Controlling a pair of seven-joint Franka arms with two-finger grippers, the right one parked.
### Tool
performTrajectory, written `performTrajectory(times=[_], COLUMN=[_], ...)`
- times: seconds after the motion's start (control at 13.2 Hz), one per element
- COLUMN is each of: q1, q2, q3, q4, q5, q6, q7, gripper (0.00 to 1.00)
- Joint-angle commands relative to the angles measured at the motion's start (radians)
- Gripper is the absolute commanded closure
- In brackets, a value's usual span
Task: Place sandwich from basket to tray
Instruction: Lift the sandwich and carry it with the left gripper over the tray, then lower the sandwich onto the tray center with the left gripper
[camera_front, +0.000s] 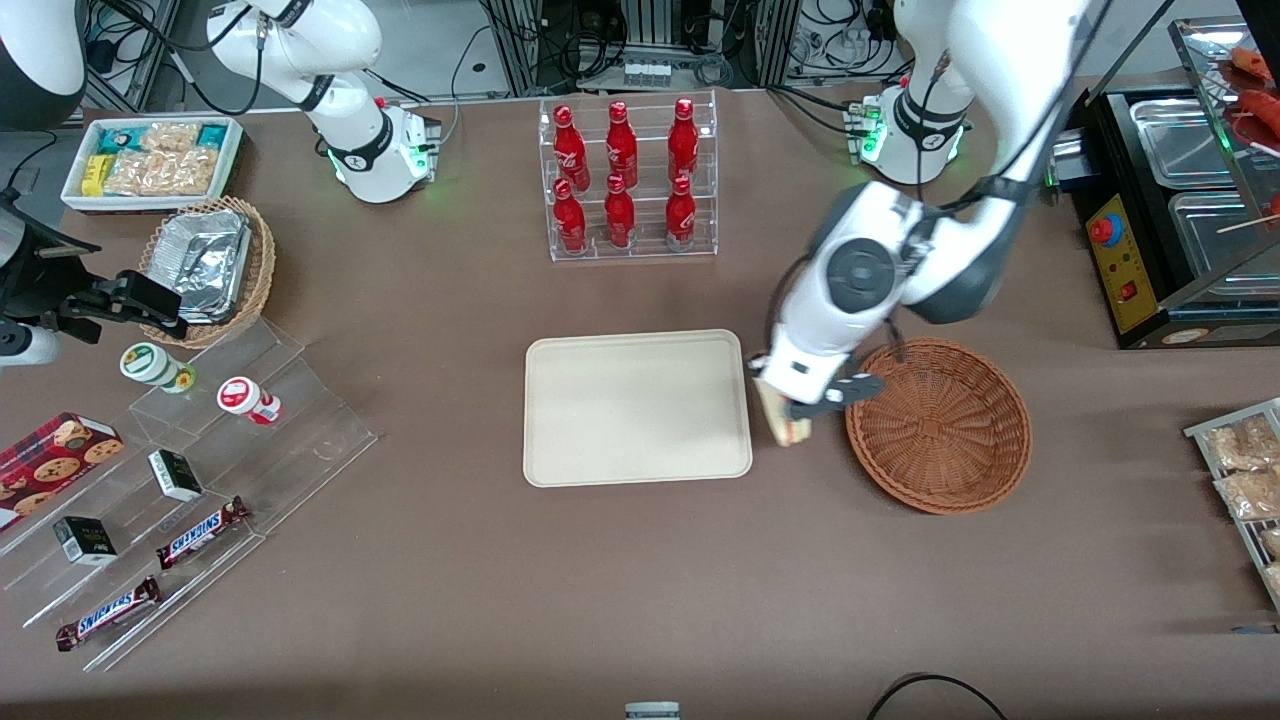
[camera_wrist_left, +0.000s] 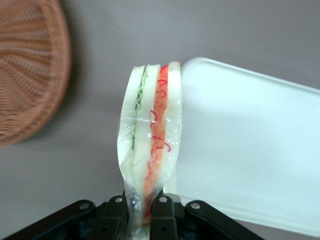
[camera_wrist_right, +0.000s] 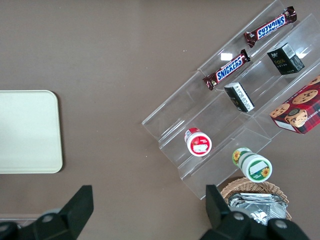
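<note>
The gripper (camera_front: 800, 408) is clamped on the sandwich (camera_front: 785, 425), which hangs in the air over bare table between the basket (camera_front: 938, 425) and the tray (camera_front: 637, 407) — just off the tray's 3 o'clock edge in the front view, with the basket at about 3 o'clock from the sandwich. The main risk looks to be the grip itself: in the wrist view the fingers (camera_wrist_left: 162, 212) pinch only the narrow end of the sandwich (camera_wrist_left: 150, 135), and its clear wrapping looks slick and creased, so a quick swing could let the soft wedge slide or droop free and drop short of the tray (camera_wrist_left: 250, 150). Letting go too early would probably leave it straddling the low raised rim. The bread is pale and spongy, layered with red and green filling stripes; the tray is smooth, cream, round-cornered; the basket (camera_wrist_left: 30, 70) is round, shallow, tightly woven reddish-brown wicker.
</note>
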Motion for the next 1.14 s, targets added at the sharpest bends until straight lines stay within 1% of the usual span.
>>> performTrajectory(times=[0.0, 0.08, 0.15, 0.23, 0.3, 0.46, 0.53, 0.61, 0.68, 0.76, 0.83, 1.06], q1=[-0.087, -0.119, -0.153, -0.178, -0.195, -0.248, -0.27, -0.285, -0.301, -0.328, -0.345, -0.37], q2=[0.111, 0.14, 0.164, 0.19, 0.223, 0.3, 0.335, 0.378, 0.435, 0.508, 0.556, 0.576], q3=[0.008, 0.009, 0.011, 0.011, 0.009, 0.014, 0.017, 0.017, 0.017, 0.017, 0.017, 0.034], q4=[0.147, 0.176, 0.193, 0.217, 0.256, 0.345, 0.398, 0.453, 0.545, 0.666, 0.743, 0.756], q5=[0.016, 0.019, 0.045, 0.092, 0.116, 0.12, 0.134, 0.158, 0.18, 0.182, 0.182, 0.183], q6=[-0.038, -0.04, -0.038, -0.038, -0.04, -0.055, -0.067, -0.104, -0.163, -0.244, -0.294, -0.291], q7=[-0.019, -0.032, -0.058, -0.08, -0.106, -0.126, -0.135, -0.152, -0.155, -0.155, -0.155, -0.157], gripper=[1.0, 1.0, 1.0, 1.0, 1.0, 1.0, 1.0, 1.0, 1.0, 1.0, 1.0, 1.0])
